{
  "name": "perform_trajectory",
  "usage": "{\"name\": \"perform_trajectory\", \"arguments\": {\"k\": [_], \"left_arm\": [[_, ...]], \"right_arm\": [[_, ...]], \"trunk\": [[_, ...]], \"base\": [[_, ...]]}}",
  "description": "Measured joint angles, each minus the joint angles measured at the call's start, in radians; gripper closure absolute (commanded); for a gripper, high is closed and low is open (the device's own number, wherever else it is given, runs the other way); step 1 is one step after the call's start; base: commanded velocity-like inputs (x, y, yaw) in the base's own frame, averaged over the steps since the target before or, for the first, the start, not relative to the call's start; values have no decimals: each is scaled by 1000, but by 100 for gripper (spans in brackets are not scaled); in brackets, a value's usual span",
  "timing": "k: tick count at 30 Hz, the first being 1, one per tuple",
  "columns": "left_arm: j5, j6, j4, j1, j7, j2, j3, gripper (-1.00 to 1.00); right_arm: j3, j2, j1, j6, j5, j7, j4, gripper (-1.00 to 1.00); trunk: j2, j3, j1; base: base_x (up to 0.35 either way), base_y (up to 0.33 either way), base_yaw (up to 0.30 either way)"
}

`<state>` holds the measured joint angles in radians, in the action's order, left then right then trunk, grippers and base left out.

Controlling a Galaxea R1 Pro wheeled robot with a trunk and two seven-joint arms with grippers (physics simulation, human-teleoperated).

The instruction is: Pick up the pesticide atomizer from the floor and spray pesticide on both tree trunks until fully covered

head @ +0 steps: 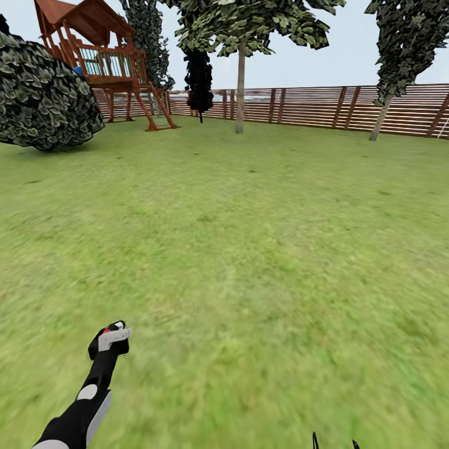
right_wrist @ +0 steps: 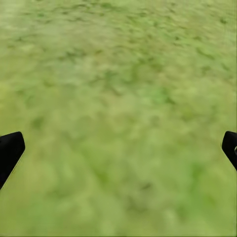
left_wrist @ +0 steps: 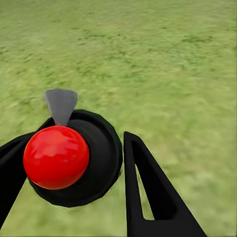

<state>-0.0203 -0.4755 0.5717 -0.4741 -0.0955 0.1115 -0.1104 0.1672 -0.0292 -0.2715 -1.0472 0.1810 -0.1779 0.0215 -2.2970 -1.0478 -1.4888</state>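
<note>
While the left claw grips the pesticide atomizer round its black body, well above the floor, the right claw hangs spread, holding nothing. Atomizer judged light, rigid, smooth plastic: hold the body, keep red knob and grey nozzle free

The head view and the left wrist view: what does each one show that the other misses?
The head view adds the two trees by the wooden fence, a play tower and a big bush. The left wrist view adds a close look at the sprayer's red ball top and grey nozzle between the fingers. Both share the lawn and the left end effector holding the sprayer.
</note>
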Motion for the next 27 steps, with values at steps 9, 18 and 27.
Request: {"name": "perform_trajectory", "arguments": {"k": [9,18,27], "left_arm": [[0,0,0,0,0,0,-1,100],[1,0,0,0,-2,3,-2,100],[1,-1,1,0,-2,0,2,100]], "right_arm": [[0,0,0,0,0,0,0,-100],[0,0,0,0,0,0,0,-100],[0,0,0,0,0,0,0,-100]], "trunk": [[0,0,0],[0,0,0],[0,0,0]], "base": [[340,0,0],[340,0,0],[340,0,0]]}}
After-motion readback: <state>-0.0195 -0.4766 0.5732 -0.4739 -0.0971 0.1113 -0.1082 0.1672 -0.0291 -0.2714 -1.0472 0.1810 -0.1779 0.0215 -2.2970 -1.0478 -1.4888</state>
